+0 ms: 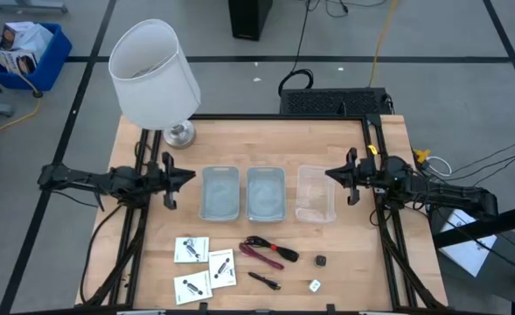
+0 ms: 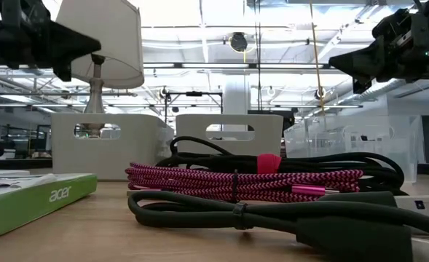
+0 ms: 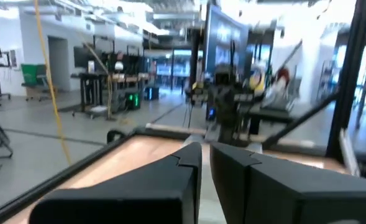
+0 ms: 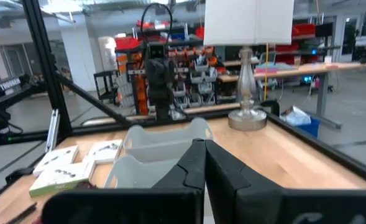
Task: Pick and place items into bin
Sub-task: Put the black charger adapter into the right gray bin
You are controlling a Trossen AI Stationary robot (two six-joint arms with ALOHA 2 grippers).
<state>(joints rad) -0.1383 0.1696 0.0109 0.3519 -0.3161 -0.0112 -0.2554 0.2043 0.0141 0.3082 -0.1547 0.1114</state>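
Trouble lies in reach: both claws hover empty, left claw (image 1: 187, 176) slightly open and right claw (image 1: 331, 174) pressed together, flanking the bins (image 1: 220, 193). Packets (image 1: 191, 249) and cable bundle (image 1: 263, 252) lie close together on the table (image 1: 344, 262); tangled cable could snag.

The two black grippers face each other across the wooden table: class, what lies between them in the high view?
Between left gripper and right gripper, the high view shows three rectangular bins in a row: two translucent grey bins, then a clear plastic bin.
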